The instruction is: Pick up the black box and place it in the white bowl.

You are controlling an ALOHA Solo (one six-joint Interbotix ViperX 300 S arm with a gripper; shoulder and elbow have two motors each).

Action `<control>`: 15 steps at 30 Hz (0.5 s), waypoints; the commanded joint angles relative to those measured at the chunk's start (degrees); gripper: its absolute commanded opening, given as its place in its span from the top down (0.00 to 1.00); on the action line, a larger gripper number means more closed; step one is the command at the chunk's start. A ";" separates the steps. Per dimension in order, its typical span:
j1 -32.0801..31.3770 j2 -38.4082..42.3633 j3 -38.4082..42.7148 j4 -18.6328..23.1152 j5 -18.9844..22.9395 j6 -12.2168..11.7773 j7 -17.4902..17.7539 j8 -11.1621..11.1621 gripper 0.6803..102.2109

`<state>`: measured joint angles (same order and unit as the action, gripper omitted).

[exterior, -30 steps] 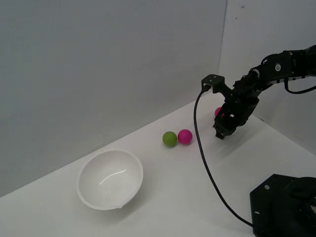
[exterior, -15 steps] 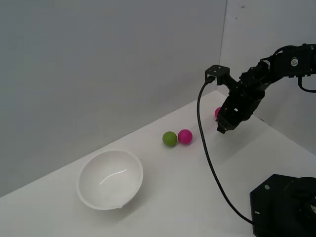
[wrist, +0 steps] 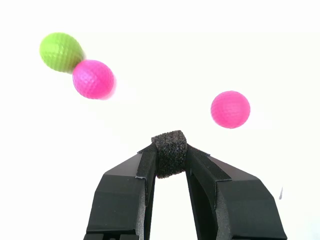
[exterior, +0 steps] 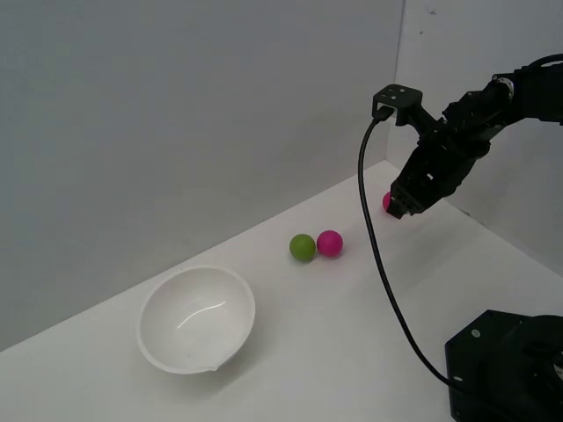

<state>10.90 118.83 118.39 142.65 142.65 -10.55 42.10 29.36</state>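
Clamping the small matte black cube (wrist: 169, 153) between its two black fingers (wrist: 131, 192), the end effector (wrist: 169, 150) is closed on the cube, and the wrist view shows the cube's fuzzy dark surface pinched at the fingertips with both pads touching its sides. In the exterior view the end effector (exterior: 405, 207) hangs in the air above the white tabletop (exterior: 352, 325) toward the exterior view's right, clear of the surface, at the end of a black jointed arm (exterior: 493, 110) that reaches in from the right edge; the cube itself is too small and dark to make out against the fingers in that view. A black cable (exterior: 378, 264) runs from the wrist mount down to the black robot base block (exterior: 506, 369) at the lower right corner. The large glossy white round bowl (exterior: 197, 319) rests on the tabletop at the exterior view's left, well apart from the end effector, upright so that its opening faces up. A green dimpled ball (exterior: 303, 247) and a pink dimpled ball (exterior: 330, 243) lie touching each other on the tabletop between the bowl and the end effector. A second pink dimpled ball (exterior: 386, 200) is partly hidden behind the end effector in the exterior view; the wrist view shows it (wrist: 230, 109) lying apart from the green ball (wrist: 61, 52) and the first pink ball (wrist: 93, 79)
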 commanded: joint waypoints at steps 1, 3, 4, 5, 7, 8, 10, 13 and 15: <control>0.09 2.46 2.81 -1.67 -1.76 -1.14 0.79 0.62 0.98; -0.62 3.69 4.22 -1.93 -2.11 -1.49 0.79 0.62 0.98; -0.88 4.31 4.75 -2.02 -2.11 -1.76 0.79 0.62 0.98; -1.23 4.83 5.19 -2.11 -2.20 -2.02 0.79 0.62 0.98; -2.11 5.45 5.80 -2.11 -2.20 -2.46 0.70 0.62 0.98; -2.46 5.62 5.98 -2.11 -2.20 -2.64 0.70 0.62 0.98; -3.43 5.89 6.24 -2.20 -2.29 -2.64 0.70 0.62 0.98; -5.01 6.33 6.68 -2.64 -2.72 -3.16 0.79 0.62 0.98; -5.89 6.42 6.77 -3.16 -3.25 -3.69 0.70 0.62 0.98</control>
<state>5.19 124.54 124.19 140.89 141.15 -12.83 42.19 29.27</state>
